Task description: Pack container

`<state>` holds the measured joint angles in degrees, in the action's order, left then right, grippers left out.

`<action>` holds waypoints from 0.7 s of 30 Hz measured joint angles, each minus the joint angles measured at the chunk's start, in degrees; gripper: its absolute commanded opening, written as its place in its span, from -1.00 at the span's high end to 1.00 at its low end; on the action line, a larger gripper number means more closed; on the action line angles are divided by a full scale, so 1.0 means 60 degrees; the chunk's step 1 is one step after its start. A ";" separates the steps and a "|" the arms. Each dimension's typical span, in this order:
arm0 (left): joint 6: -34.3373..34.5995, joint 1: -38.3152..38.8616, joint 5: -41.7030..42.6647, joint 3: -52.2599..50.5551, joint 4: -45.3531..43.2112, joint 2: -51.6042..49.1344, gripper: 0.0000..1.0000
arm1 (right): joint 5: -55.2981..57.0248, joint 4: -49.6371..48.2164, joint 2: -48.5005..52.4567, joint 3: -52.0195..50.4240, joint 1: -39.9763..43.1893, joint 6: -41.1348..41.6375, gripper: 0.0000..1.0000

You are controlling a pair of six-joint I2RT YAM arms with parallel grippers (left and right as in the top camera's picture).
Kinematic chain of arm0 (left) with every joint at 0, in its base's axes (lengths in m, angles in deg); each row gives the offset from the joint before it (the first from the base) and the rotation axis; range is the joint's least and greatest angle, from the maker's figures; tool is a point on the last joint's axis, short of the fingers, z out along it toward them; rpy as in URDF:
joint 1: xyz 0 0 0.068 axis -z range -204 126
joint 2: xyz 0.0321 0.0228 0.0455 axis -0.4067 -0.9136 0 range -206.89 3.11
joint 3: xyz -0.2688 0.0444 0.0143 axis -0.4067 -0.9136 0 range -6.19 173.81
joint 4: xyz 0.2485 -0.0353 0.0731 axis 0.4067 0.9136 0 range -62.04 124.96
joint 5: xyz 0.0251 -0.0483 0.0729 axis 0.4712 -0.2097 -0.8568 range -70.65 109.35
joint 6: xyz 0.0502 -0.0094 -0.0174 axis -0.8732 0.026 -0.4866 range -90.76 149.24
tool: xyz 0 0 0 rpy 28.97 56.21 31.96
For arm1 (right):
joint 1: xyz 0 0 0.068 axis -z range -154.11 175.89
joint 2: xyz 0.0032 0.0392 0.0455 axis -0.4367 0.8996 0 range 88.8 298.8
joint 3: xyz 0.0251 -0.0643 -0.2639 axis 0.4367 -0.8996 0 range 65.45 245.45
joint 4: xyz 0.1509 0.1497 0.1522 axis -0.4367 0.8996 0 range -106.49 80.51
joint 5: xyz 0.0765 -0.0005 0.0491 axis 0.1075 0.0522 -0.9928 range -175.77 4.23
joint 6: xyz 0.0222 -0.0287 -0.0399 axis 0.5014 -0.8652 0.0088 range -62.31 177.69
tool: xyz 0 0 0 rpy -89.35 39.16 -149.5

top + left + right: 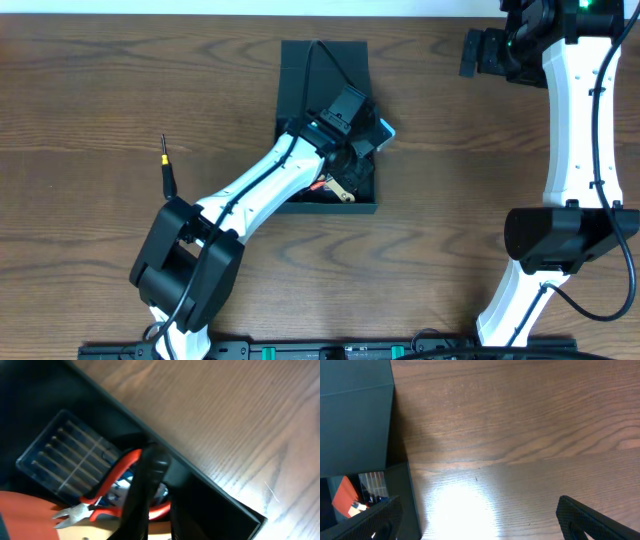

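Biggest thing first: the brown wood-grain table [90,90], smooth, with a glare patch under the right gripper [480,527]. That gripper is spread wide with nothing in it, hovering over bare wood, and the box sits off to its side.

Next is the dark teal-green rigid square container [325,60], flap lid folded back, matte with hard straight walls. The left gripper [352,168] is held right above it, near the wall. A black tool handle shows between its fingers on the wrist cam, so the jaws are pinched on something, not just narrow.

Just beside that handle there's a clear blue plastic case of thin silver bits [62,455], flat and ribbed. Red-handled cutters [116,474] with bare metal tips lie under the black handle, next to a flat orange piece [25,510].

My take on placing well here: keep low, set things flat beside the case rather than on the curved handles, and lift out straight to miss the wall.

Far to the left of the left gripper, 1 slim black screwdriver-looking tool [166,170] waits on the table.
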<state>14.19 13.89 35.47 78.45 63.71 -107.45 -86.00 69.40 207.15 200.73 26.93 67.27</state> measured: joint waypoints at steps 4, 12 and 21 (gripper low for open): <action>0.0000 -0.0044 -0.0004 0.0000 -0.0055 0.0000 0.71 | 0.0000 0.0004 0.0000 0.0000 0.0000 0.0000 -0.98; 0.0004 -0.0044 -0.0051 0.0000 -0.0255 0.0000 0.71 | 0.0000 0.0000 0.0000 0.0000 0.0000 0.0000 -0.98; 0.0040 -0.0044 0.0004 0.0000 -0.0109 -0.0299 0.80 | 0.0000 0.0000 0.0000 0.0000 0.0000 -0.0004 -0.98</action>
<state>14.43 13.63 35.49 78.45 63.06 -109.25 -86.00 69.40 207.15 200.73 26.93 67.25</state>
